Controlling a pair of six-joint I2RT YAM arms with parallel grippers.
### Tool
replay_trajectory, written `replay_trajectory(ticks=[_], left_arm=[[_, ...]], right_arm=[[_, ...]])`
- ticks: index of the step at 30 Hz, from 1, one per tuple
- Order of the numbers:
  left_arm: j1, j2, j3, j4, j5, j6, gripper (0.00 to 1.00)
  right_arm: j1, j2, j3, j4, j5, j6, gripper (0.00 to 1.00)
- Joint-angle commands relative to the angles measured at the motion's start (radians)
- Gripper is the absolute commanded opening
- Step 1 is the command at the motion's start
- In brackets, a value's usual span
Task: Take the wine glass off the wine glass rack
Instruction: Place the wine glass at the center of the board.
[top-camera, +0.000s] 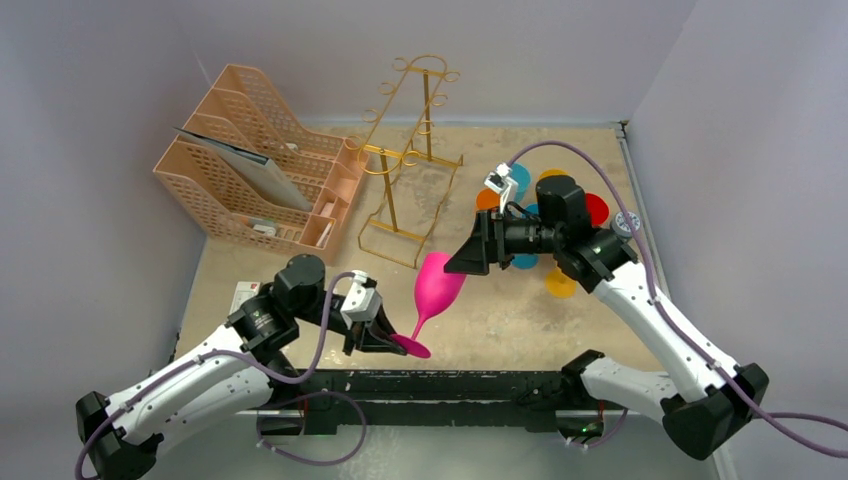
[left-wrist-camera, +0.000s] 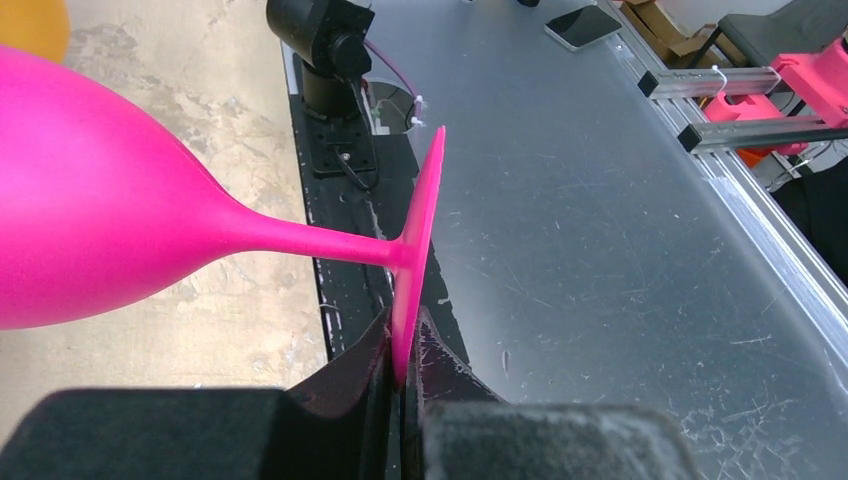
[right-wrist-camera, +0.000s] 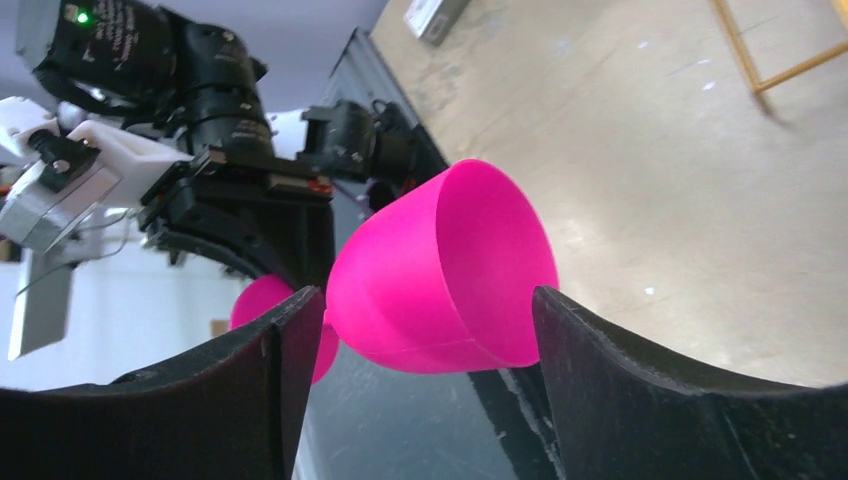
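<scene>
The pink wine glass (top-camera: 438, 283) hangs tilted in the air in front of the gold wire wine glass rack (top-camera: 405, 160), clear of it. My left gripper (top-camera: 385, 335) is shut on the edge of the glass's flat foot (left-wrist-camera: 415, 240), with the bowl (left-wrist-camera: 110, 210) pointing away from it. My right gripper (top-camera: 462, 258) is open, its two fingers on either side of the bowl (right-wrist-camera: 450, 270) near the rim. In the right wrist view that gripper (right-wrist-camera: 425, 300) has one finger (right-wrist-camera: 600, 370) just at the bowl's edge. No glass hangs on the rack's hooks.
A peach lattice file organizer (top-camera: 260, 160) stands at the back left beside the rack. Several coloured wine glasses stand under and behind the right arm. The black base rail (top-camera: 450, 385) runs along the near edge.
</scene>
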Motion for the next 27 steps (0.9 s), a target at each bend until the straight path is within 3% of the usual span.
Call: replay_trajectory(ticks=[1,7,11,15,18,20,21,24,27], left_arm=[[-0.004,-0.019,0.004,0.021,0.034,0.058,0.00],[-0.004,-0.022,0.004,-0.002,0.012,0.065,0.00],[-0.004,-0.022,0.002,-0.001,0.002,0.063,0.00],[-0.004,-0.033,0.005,0.001,-0.019,0.057,0.01],[-0.004,-0.036,0.011,-0.011,-0.046,0.040,0.22],[-0.004,-0.036,0.020,-0.038,-0.084,0.019,0.55],[-0.004,-0.033,0.027,-0.060,-0.101,0.015,0.61],[-0.004,-0.020,0.062,-0.148,-0.163,-0.017,0.72],[-0.004,-0.017,0.089,-0.222,-0.276,-0.064,0.77]], right_arm=[[-0.001,0.036,0.039,0.072,-0.197,0.022,0.74],[-0.002,0.013,0.003,0.172,-0.322,0.078,0.52],[-0.002,0.016,0.000,0.219,-0.388,0.121,0.22],[-0.002,0.015,0.000,0.222,-0.388,0.128,0.02],[-0.002,0.007,0.000,0.221,-0.381,0.128,0.00],[-0.002,-0.004,0.000,0.218,-0.366,0.124,0.00],[-0.002,-0.009,0.002,0.209,-0.351,0.116,0.00],[-0.002,-0.029,0.041,0.041,-0.229,0.010,0.00],[-0.001,-0.041,0.083,-0.123,0.002,-0.111,0.00]])
